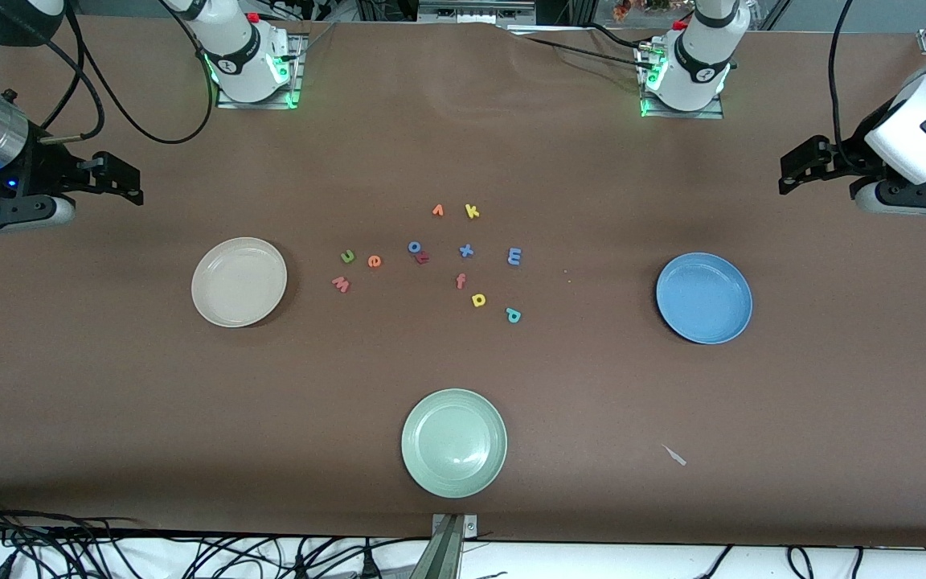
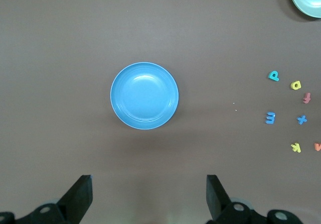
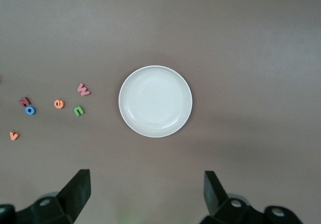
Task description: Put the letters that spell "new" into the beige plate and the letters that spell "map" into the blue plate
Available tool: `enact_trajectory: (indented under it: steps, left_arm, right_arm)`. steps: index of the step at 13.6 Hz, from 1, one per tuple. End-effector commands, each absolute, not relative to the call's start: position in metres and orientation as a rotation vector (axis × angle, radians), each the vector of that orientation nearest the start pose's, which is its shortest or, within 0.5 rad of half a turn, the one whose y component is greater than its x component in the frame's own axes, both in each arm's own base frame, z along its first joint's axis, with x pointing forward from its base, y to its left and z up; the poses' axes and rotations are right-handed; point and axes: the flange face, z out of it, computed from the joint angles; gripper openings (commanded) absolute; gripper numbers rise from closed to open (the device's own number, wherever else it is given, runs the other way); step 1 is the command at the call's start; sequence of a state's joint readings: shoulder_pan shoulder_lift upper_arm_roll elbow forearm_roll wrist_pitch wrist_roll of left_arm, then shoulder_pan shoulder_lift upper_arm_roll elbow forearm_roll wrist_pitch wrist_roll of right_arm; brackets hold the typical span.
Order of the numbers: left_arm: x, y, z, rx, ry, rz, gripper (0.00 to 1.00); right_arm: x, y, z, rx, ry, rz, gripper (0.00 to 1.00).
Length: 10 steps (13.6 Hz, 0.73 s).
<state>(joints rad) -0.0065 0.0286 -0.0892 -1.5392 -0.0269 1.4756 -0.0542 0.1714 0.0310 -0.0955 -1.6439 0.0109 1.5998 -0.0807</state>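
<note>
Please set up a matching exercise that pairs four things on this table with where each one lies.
Things:
1. beige plate
2. blue plate
3. pale green plate
4. yellow k

Places:
A. toward the left arm's end of the table
B. nearest of the plates to the front camera
C. beside the orange v, farthest of the letters from the front camera
D. toward the right arm's end of the table

Pairs: 1-D, 2-A, 3-B, 4-C
</note>
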Motion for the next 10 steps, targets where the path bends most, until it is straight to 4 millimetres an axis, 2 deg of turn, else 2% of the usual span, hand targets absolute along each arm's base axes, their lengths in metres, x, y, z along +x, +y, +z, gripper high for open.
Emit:
enact_trajectory:
  steps: [1, 6, 10]
  left_arm:
    - [0.547, -0.054, 0.619, -3.143, 0.071, 0.141, 1.0]
    - [0.547, -0.054, 0.619, -3.143, 0.071, 0.141, 1.0]
    - [0.547, -0.054, 0.619, -3.143, 0.071, 0.141, 1.0]
  right_arm:
    - [0.561, 0.047, 0.578, -3.125, -0.23, 0.115, 1.0]
    - [0.56, 0.047, 0.577, -3.125, -0.23, 0.12, 1.0]
    - [0.564, 0.054, 0.566, -3.072, -0.145, 0.149, 1.0]
